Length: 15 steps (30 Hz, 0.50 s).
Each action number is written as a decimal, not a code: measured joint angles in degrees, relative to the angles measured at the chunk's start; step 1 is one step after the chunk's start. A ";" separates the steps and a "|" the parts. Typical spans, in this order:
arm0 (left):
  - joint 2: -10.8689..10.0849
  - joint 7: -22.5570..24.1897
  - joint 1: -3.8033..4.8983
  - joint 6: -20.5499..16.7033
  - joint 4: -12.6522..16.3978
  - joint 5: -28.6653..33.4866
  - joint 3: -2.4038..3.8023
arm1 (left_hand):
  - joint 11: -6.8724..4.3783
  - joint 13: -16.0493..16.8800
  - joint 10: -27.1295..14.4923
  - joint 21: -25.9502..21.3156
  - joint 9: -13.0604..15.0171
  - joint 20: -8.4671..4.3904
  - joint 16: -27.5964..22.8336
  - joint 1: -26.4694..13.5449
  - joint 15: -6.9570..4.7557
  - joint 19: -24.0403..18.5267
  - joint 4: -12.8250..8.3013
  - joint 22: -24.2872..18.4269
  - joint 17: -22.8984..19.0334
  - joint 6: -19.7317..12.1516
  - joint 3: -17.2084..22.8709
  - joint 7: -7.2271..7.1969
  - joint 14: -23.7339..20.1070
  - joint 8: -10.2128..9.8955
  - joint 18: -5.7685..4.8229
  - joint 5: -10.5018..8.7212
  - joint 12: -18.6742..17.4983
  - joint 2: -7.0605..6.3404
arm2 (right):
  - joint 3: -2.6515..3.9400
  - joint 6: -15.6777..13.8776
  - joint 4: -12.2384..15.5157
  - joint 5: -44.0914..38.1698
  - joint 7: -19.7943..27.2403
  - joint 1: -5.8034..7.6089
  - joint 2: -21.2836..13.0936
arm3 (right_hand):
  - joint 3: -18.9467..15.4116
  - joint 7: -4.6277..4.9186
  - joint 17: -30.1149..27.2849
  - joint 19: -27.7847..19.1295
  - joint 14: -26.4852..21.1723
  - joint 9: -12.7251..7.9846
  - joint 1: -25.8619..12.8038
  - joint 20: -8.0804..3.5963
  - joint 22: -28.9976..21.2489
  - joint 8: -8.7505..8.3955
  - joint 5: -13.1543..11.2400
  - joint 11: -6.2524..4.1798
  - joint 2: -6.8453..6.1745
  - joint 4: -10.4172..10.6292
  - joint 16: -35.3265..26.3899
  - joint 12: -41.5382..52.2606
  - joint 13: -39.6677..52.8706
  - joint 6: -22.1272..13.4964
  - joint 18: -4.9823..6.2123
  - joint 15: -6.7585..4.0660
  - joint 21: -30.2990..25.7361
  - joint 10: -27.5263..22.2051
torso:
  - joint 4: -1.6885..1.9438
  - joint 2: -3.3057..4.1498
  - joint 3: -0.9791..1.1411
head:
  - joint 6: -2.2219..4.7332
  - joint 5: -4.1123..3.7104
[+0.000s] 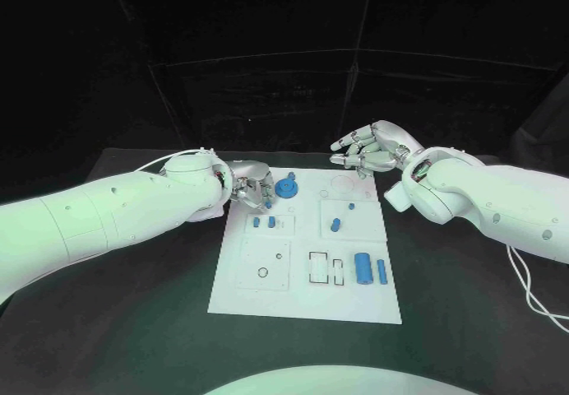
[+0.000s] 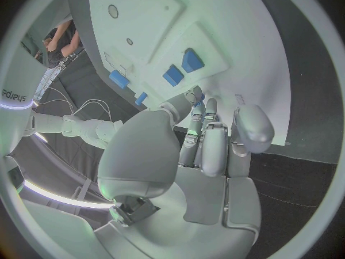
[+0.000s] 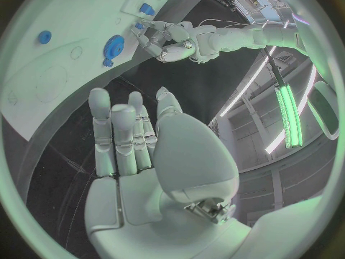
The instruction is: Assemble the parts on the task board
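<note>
Fingers of my left robot hand (image 1: 252, 188) curled at the task board (image 1: 306, 303) upper-left edge, holding a small blue part; my right robot hand (image 1: 373, 148) hovered spread, empty.

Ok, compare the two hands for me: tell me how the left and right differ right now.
The left hand sits low over the task board's far left corner, beside the round blue part; the right hand hangs beyond the board's far edge, near no part. The left hand's fingers curl down toward the board; the right hand's are spread, palm open. The left appears to hold a small blue part; the right holds nothing.
</note>
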 measured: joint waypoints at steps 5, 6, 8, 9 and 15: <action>-0.66 -0.07 -0.01 -0.32 0.33 0.05 0.00 | 0.71 -0.03 -3.77 -2.24 -0.06 0.56 0.00 0.11 0.63 -0.56 -0.14 -1.86 -0.10 -3.51 -0.78 -0.62 0.03 -2.46 0.01 0.00 -1.29 -0.61 | 0.00 0.05 -0.19 -0.76 -0.53 0.00 -0.21 | -0.30 0.32 -0.26 0.26 -0.21 0.00 0.34 0.26 0.40 0.23 -1.27 0.33 0.31 0.30 -0.34 -2.26 -2.14 -0.32 0.00 0.21 -0.15 -2.84 | 0.00 -0.02 -0.03 | 0.04 -0.08; -0.84 -0.08 -0.01 -0.44 0.41 0.12 0.00 | 0.88 -0.07 -4.50 -2.62 -0.06 0.70 0.00 0.11 0.62 -0.70 -0.14 -2.20 -0.12 -3.98 -0.78 -0.68 0.03 -2.75 0.01 0.00 -1.53 -0.61 | 0.00 0.07 -0.24 -1.12 -0.70 0.00 -0.30 | -0.30 0.32 -0.53 0.51 -0.21 0.00 0.92 0.33 0.74 0.45 -1.83 0.47 0.21 0.30 -0.55 -3.02 -2.81 -0.32 -0.01 0.21 0.13 -3.26 | 0.00 -0.04 -0.03 | 0.07 -0.08; -1.31 -0.08 -0.01 -0.78 0.65 0.34 0.00 | 1.19 -0.09 -6.19 -3.57 -0.06 0.94 0.00 0.42 1.05 -0.94 -0.18 -2.99 -0.16 -4.73 -1.37 -0.56 -0.01 -3.36 0.01 0.00 -1.95 -0.93 | 0.00 0.14 -0.33 -2.08 -1.14 0.00 -0.53 | -0.38 0.33 -0.68 1.32 -0.21 0.09 2.28 0.21 1.59 0.97 -2.78 0.61 0.24 -0.13 -0.59 -4.78 -4.47 -0.26 0.00 0.21 0.80 -3.70 | 0.00 -0.05 -0.03 | 0.15 -0.10; -1.59 -0.08 -0.01 -1.01 0.82 0.47 0.00 | 1.23 -0.08 -6.56 -3.85 -0.06 0.94 0.00 0.42 1.06 -0.94 -0.11 -3.26 -0.16 -4.78 -1.44 -0.51 0.00 -3.36 0.01 0.00 -1.95 -0.93 | 0.00 0.19 -0.36 -2.70 -1.40 0.00 -0.67 | -0.08 0.32 -0.29 1.93 -0.14 0.17 3.15 0.20 2.30 1.15 -3.08 0.48 0.38 -0.57 -0.07 -5.62 -5.27 0.33 0.00 0.20 1.33 -3.82 | 0.00 -0.05 -0.03 | 0.19 -0.07; -4.71 0.65 -0.01 -3.63 2.70 3.44 0.06 | 1.37 0.04 -7.27 -5.90 0.07 1.11 -0.33 0.42 1.06 -1.84 0.01 -5.09 -1.15 -4.97 -2.04 -0.28 0.00 -3.57 0.11 0.00 -1.95 -0.93 | 0.00 0.83 -0.16 -9.07 -4.05 0.00 -2.44 | 1.77 -0.71 5.68 8.05 3.64 0.36 7.59 -0.60 11.15 2.60 -5.76 -0.29 1.20 -2.41 6.64 -11.76 -11.42 4.57 -1.29 -0.70 8.16 -2.29 | 0.00 -0.08 -0.05 | 0.51 0.11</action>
